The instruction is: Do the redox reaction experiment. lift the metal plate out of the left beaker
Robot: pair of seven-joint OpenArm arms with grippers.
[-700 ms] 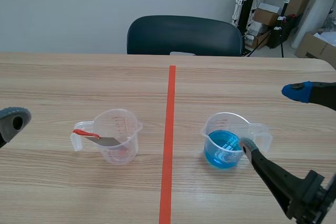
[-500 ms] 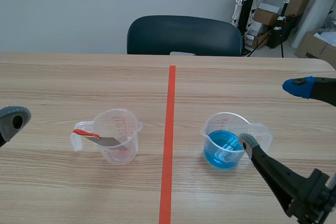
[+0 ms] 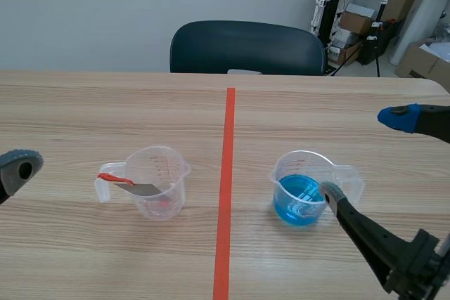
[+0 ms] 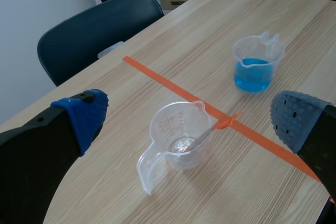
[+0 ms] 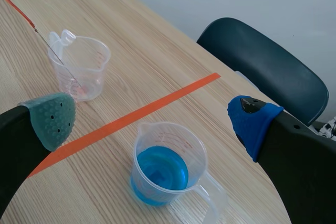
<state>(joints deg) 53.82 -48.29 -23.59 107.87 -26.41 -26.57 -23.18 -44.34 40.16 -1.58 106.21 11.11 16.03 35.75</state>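
The left beaker (image 3: 160, 182) is clear plastic and stands left of the tape line. A thin metal plate (image 3: 139, 188) leans inside it, its red end (image 3: 105, 177) sticking out over the rim by the handle. My left gripper (image 4: 190, 118) is open and hovers well above and short of this beaker (image 4: 178, 137), with the plate (image 4: 202, 136) ahead between its fingers. In the scene view only one left finger (image 3: 19, 165) shows, at the left edge. My right gripper (image 3: 364, 156) is open beside the right beaker (image 3: 304, 189), which holds blue liquid.
An orange-red tape line (image 3: 226, 194) runs down the middle of the wooden table (image 3: 105, 110). A dark chair (image 3: 246, 48) stands at the far edge. Boxes and stands (image 3: 365, 19) are off the table at the back right.
The left finger at the scene's edge has dropped a little. The right gripper has hardly moved. Both beakers and the plate are where they were.
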